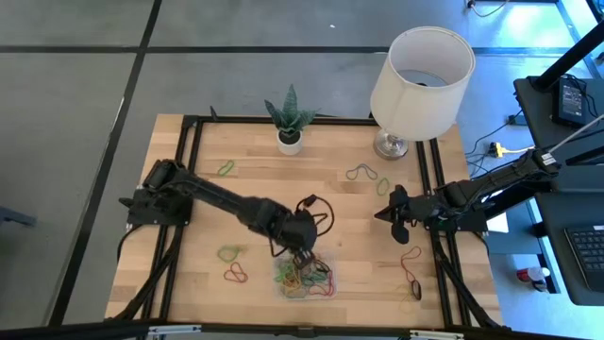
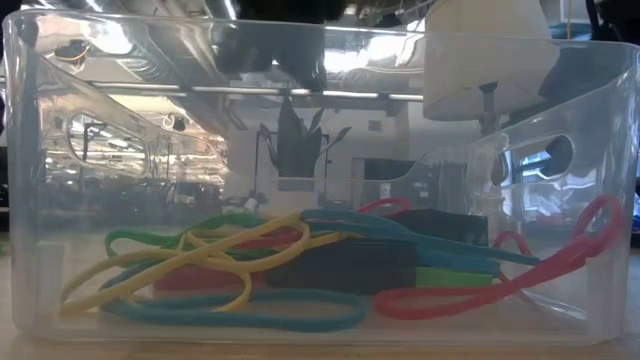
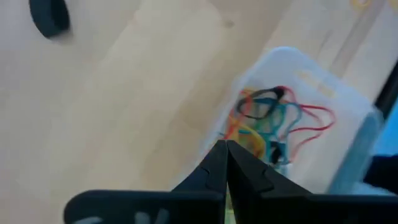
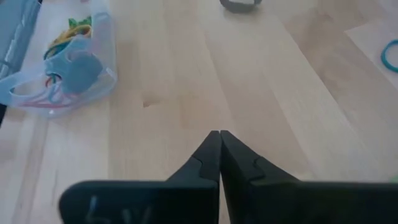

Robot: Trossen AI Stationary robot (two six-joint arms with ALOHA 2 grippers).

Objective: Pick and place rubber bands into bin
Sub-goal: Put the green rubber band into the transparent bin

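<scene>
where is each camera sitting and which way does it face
high view: above the table, facing straight down; both arms, bin under the left gripper.
low view: table height, looking level through the bin's wall at rubber bands; no arm.
left wrist: shut fingers, bin beyond.
right wrist: right gripper shut, above bare wood.
All four show the bin.

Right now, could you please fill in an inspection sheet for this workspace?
Surface: wooden table, black frame rails along its edges.
Job's things: clear bin at the near edge holds a tangle of rubber bands; loose bands lie scattered on the wood.
Clutter: small potted plant and white lamp at the far edge.
Grippers: left tool shut, above the bin, nothing seen in it; right tool shut, empty, over bare wood.
Cables: black loop on the left arm.
Surroundings: grey floor.
</scene>
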